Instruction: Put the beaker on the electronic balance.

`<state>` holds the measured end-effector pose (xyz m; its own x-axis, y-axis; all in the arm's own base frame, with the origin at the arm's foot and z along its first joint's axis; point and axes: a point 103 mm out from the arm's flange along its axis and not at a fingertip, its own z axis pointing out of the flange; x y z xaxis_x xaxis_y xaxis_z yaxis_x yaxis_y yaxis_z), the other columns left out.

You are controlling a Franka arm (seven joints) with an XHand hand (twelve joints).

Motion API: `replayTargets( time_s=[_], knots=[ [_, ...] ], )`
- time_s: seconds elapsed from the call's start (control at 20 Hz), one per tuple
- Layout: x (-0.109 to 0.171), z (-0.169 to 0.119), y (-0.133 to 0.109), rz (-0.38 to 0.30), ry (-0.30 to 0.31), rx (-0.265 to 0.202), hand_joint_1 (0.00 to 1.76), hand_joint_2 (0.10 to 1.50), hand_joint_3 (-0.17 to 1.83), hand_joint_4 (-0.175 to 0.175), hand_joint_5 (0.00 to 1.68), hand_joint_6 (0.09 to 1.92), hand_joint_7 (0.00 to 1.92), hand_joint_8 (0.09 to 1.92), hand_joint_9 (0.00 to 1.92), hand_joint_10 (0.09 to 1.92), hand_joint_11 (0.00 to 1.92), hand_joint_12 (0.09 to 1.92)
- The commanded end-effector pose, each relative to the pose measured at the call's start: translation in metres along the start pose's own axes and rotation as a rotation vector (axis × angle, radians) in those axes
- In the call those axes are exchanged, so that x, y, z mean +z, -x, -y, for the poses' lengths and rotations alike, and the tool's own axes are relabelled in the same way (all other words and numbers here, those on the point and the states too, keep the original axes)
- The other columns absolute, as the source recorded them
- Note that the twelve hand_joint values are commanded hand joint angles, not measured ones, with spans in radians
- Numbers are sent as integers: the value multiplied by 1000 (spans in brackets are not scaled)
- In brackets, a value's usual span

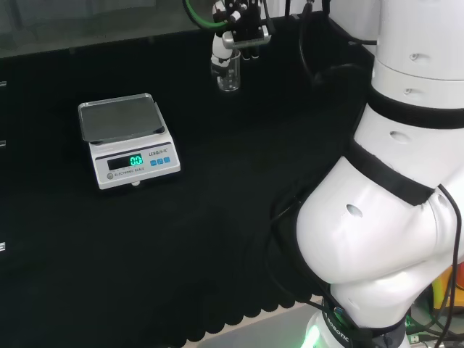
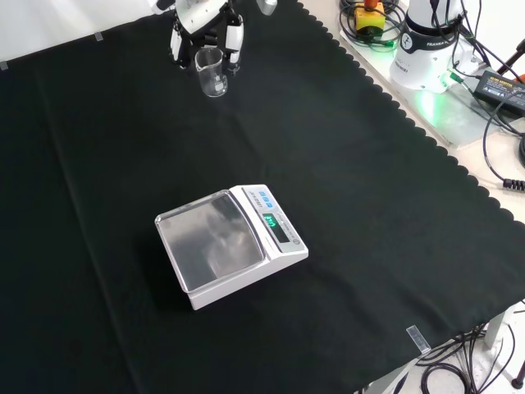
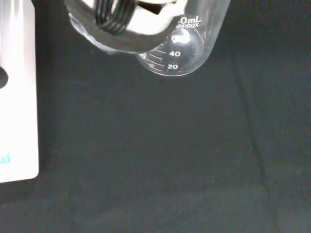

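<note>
The robot hand (image 2: 203,29) is at the glass beaker (image 2: 211,72), its fingers reaching down on both sides of the rim and seemingly pinching it, above the far edge of the black-clothed surface (image 2: 369,205). The beaker looks empty. The electronic balance (image 2: 231,245) stands well apart, nearer the front view's camera, its steel pan (image 1: 119,119) bare. To do this step well, keep the beaker upright, carry it over to the balance, and set it flat on the pan's middle.
</note>
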<state>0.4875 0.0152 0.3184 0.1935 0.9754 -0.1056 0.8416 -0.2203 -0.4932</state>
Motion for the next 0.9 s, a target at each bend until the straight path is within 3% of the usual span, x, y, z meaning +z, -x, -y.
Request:
replayTargets(
  time_s=[0.05, 0.25, 0.4, 0.55, 0.9],
  knots=[
    [0, 6, -14, 0, 21, -25, 1252, 1085, 65, -114, 914, 978, 1058, 1088, 1362, 914, 1355, 916],
    [2, 6, -18, 2, 16, -35, 1251, 1084, 67, -114, 914, 979, 1057, 1089, 1364, 914, 1356, 917],
    [3, 1, -21, -33, 30, -45, 1251, 1084, 67, -115, 913, 980, 1057, 1089, 1365, 913, 1356, 917],
    [1, -6, -22, 0, 33, -73, 1251, 1084, 68, -115, 913, 980, 1057, 1090, 1367, 913, 1355, 917],
    [-20, -31, -74, 18, 41, -188, 1251, 1083, 70, -115, 913, 980, 1057, 1091, 1370, 912, 1355, 917]
  ],
)
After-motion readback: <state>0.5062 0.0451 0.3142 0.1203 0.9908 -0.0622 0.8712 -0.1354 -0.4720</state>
